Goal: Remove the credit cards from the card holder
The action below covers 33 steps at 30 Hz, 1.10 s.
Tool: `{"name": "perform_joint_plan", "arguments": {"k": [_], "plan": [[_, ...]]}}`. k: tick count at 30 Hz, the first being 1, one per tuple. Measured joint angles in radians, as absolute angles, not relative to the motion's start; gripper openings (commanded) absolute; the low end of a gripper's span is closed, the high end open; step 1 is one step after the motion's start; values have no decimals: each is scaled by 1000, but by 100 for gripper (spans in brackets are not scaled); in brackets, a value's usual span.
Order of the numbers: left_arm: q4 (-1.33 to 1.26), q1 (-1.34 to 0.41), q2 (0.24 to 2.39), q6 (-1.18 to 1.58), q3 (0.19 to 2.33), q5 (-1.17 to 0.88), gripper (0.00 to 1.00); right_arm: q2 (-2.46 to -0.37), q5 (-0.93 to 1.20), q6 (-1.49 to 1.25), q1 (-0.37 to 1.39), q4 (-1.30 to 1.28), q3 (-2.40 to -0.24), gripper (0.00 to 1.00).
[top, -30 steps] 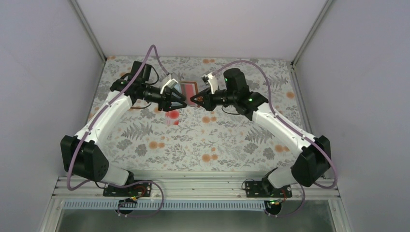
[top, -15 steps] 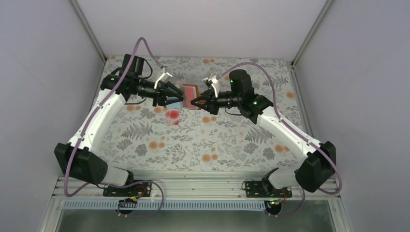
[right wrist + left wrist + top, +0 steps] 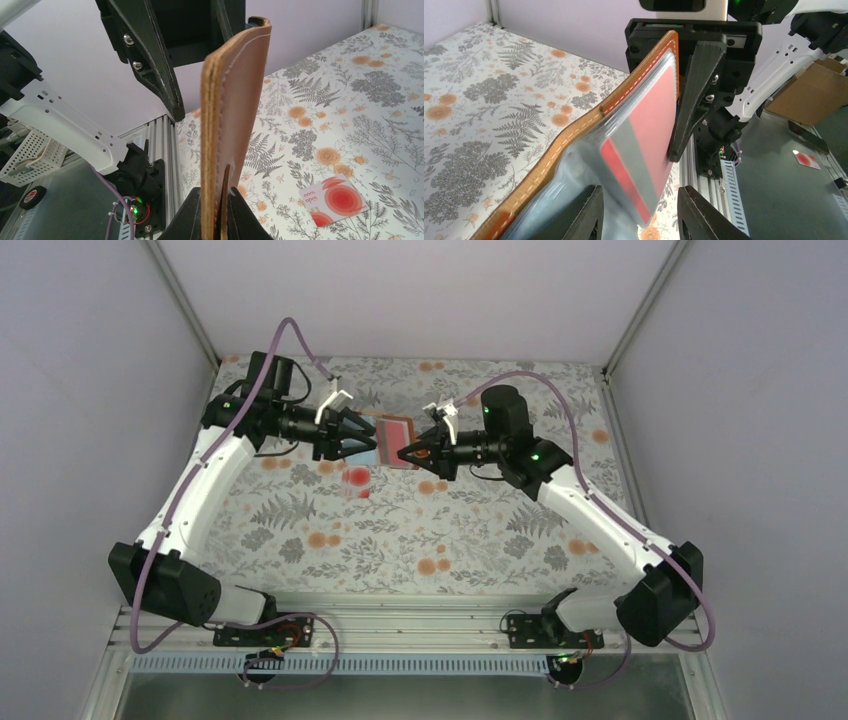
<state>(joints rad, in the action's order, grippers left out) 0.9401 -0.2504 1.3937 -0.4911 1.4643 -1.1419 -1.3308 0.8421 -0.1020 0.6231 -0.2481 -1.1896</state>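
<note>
The right claw (image 3: pixel 405 452) is clenched on the card holder (image 3: pixel 392 430), pinching the holder's right end and holding the brown leather booklet up off the surface (image 3: pixel 480 530), toward the far side and near the middle. In the right wrist view the holder (image 3: pixel 235 90) stands on edge, rising straight out of the two closed fingers (image 3: pixel 192 217).

The left claw (image 3: pixel 640 189) is spread wide and grasps nothing. Its two fingers (image 3: pixel 591 215) sit at the holder's open inner face, and the lower edge of the red card (image 3: pixel 651 125) lies in the gap between them. Whether either finger touches the card cannot be told, as it is blurred. The red card lies against the clear grey-blue sleeve on the holder's open inner face.

The pale card with red blotches (image 3: pixel 357 480) lies flat on the surface, just near of the two claws and apart from the holder.
</note>
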Motion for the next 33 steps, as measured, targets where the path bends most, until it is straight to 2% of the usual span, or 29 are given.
{"name": "perform_joint_plan", "arguments": {"k": [3, 6, 8, 9, 11, 13, 20, 33], "plan": [[945, -250, 1393, -494, 1465, -1140, 40, -1312, 842, -99, 622, -248, -1183, 4], [952, -249, 1392, -500, 1472, -1138, 51, -1300, 841, -94, 622, -247, -1179, 4], [962, -248, 1390, -503, 1480, -1136, 54, -1295, 841, -91, 621, -247, -1179, 4], [962, -247, 1388, -509, 1482, -1134, 52, -1291, 842, -89, 620, -246, -1178, 4], [965, -242, 1384, -509, 1483, -1136, 39, -1289, 844, -85, 620, -244, -1177, 4], [966, -238, 1383, -510, 1483, -1149, 35, -1289, 850, -84, 620, -243, -1177, 4], [964, -299, 1391, -515, 1483, -1163, 35, -1291, 871, -93, 618, -234, -1177, 4], [992, -295, 1436, -527, 1515, -1228, 39, -1297, 868, -108, 610, -228, -1178, 4]]}}
